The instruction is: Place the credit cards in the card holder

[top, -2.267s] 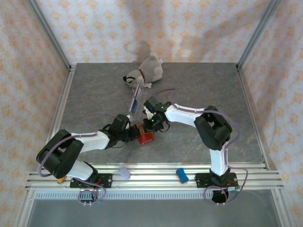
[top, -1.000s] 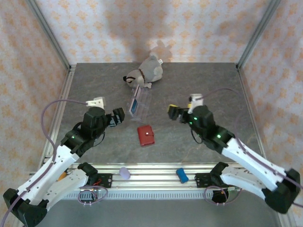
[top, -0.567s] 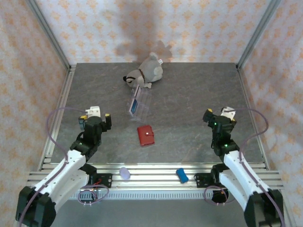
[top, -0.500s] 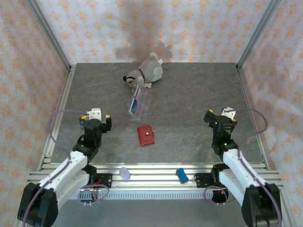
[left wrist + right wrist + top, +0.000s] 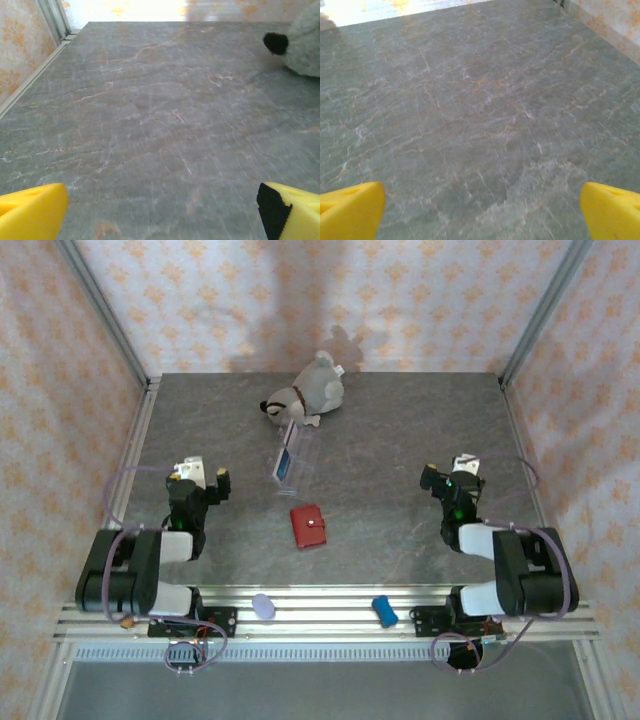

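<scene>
Two arms sit folded low by their bases, nothing in either gripper. left gripper (image 5: 197,481) is over the left side of the table (image 5: 400,430), jaws spread wide. In the left wrist view its yellow fingertips (image 5: 31,210) sit at the two bottom corners with bare grey stone surface between them. right gripper (image 5: 447,480) is on the right side, jaws also spread wide, its fingertips (image 5: 350,207) far apart over bare surface. card holder (image 5: 308,527) lies flat near the table centre, between the two grippers and well apart from both. It is red and folded shut, silver snap facing up. clear case (image 5: 290,458) is just beyond it, tilted, with a blue-and-white flat piece inside; cannot tell if that is a card. plush dog (image 5: 306,392) lies further back near the far wall; its edge with a black patch shows top right in the left wrist view. On the near rail: small lilac item (image 5: 263,606) and small blue item (image 5: 384,611)
</scene>
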{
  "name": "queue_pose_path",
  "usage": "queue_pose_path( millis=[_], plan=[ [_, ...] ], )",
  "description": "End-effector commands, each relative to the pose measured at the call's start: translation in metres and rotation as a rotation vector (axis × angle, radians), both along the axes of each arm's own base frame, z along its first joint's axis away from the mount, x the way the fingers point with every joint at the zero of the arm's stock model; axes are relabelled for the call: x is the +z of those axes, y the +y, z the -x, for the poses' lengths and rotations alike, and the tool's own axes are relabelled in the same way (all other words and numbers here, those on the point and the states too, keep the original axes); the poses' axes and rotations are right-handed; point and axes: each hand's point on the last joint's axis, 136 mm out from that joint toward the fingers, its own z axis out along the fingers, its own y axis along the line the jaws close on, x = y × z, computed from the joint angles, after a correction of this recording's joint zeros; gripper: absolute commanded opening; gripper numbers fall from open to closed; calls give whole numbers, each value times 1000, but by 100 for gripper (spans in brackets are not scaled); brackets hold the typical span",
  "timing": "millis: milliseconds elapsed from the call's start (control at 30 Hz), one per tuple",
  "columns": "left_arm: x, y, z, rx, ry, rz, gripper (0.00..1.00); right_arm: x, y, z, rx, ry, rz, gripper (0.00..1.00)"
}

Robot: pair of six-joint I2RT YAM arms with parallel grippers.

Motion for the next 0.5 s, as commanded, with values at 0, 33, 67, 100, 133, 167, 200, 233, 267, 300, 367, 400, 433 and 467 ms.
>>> queue_pose_path(
  millis=[0,33,67,100,133,167,200,233,267,300,367,400,433,467],
  plan=[
    [25,-2,-15,-15,-194,57,100,10,0,-18,14,-97,9,99],
    [21,0,-13,-6,-150,62,100,11,-1,-21,8,-124,9,99],
    [17,-3,-16,-19,-97,63,100,10,-4,-22,-12,-99,12,99],
    [17,-3,-21,-22,-71,62,100,6,-10,-22,-48,-38,14,99],
    [15,-4,-30,-30,-64,63,100,5,-16,-28,-87,-13,16,99],
    [15,-4,-34,-28,-60,67,100,3,-13,-29,-74,-18,21,99],
    [10,1,-32,4,-20,69,99,4,-11,-25,-62,-18,21,99],
    [9,3,-31,16,-1,71,99,5,-12,-27,-67,-21,20,99],
    [10,2,-33,11,-12,68,99,3,-12,-29,-70,-8,21,99],
    [11,2,-35,7,-24,64,99,3,-11,-27,-62,-7,20,99],
    [9,1,-34,6,1,65,99,3,-11,-29,-61,-9,20,99],
    [9,0,-34,4,-4,65,99,4,-10,-28,-55,-7,19,99],
    [10,1,-35,5,-18,63,99,3,-9,-30,-50,-4,22,99],
    [10,1,-34,8,-12,63,99,3,-9,-29,-50,-6,20,99]
  ],
)
